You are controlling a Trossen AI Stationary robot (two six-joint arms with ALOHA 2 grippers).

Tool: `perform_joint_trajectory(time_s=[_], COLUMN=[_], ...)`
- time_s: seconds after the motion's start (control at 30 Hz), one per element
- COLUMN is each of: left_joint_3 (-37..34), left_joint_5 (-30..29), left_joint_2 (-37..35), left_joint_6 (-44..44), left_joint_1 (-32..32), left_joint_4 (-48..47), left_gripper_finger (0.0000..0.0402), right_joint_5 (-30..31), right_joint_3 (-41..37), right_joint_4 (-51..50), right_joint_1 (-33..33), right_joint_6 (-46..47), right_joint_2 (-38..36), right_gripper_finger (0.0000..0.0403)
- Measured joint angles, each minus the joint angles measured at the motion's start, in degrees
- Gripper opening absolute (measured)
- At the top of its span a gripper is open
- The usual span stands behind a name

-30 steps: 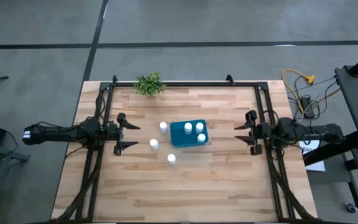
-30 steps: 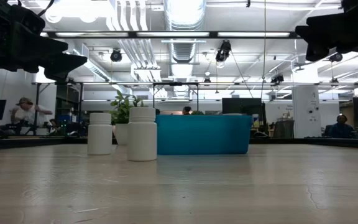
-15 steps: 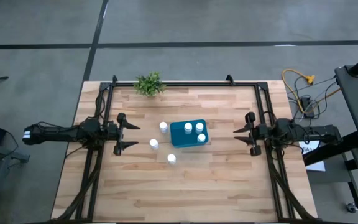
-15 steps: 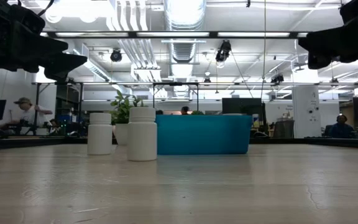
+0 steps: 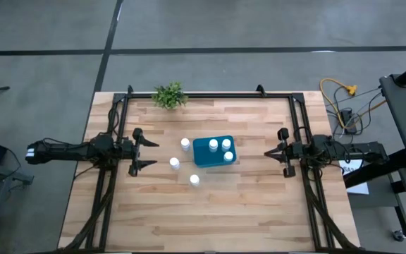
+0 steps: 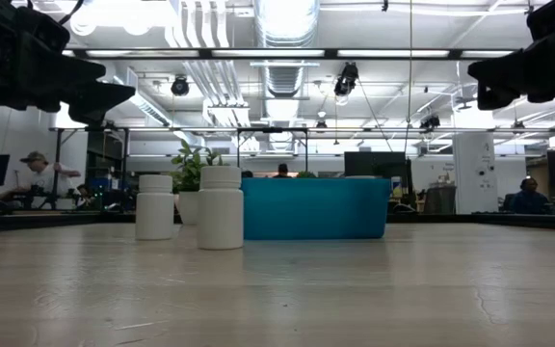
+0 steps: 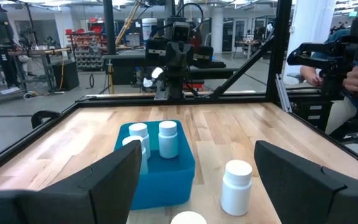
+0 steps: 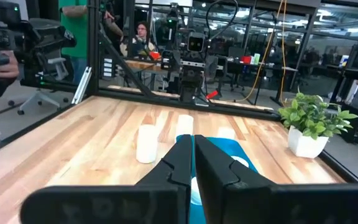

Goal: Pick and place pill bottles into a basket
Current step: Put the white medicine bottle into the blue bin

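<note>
A: How did the table [image 5: 259, 212] look?

B: Wooden, framed by a dark rail. The near half lay bare, with wide free strips on both sides of the middle cluster.

A: And the arms?

B: The left gripper [image 5: 146, 154] hung over the left side, fingers spread wide, nothing between them. The right gripper [image 5: 272, 152] hung over the right side, fingers pressed together and empty. Both were well apart from the bottles.

A: Where was the basket [image 5: 204, 156]?

B: Mid-table, nearer the far edge than the near one. 3 bottles [image 5: 220, 147] stood inside it.

A: The others?

B: 3 bottles stood upright on the wood at the basket's left: 1 [image 5: 185, 144] just beside its far-left corner, 1 [image 5: 174, 164] left of it, 1 [image 5: 194, 180] near its near-left corner.

A: Anything at the edges?

B: A plant [image 5: 169, 95] sat at the far rail.
</note>
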Motion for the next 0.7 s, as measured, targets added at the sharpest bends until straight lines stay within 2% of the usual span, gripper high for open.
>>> perform_joint_trajectory(time_s=[0.4,0.7], left_joint_3=[0.0,0.0], left_joint_5=[-0.5,-0.5], left_joint_2=[0.0,0.0], left_joint_6=[0.0,0.0], left_joint_1=[0.0,0.0], left_joint_4=[2.9,2.8], left_gripper_finger=[0.0295,0.0295], right_joint_5=[0.0,0.1], right_joint_3=[0.0,0.0], right_joint_4=[-0.3,-0.3], right_joint_1=[0.0,0.0], right_joint_6=[4.9,5.0], right_joint_2=[0.0,0.0], right_gripper_finger=[0.0009,0.0009])
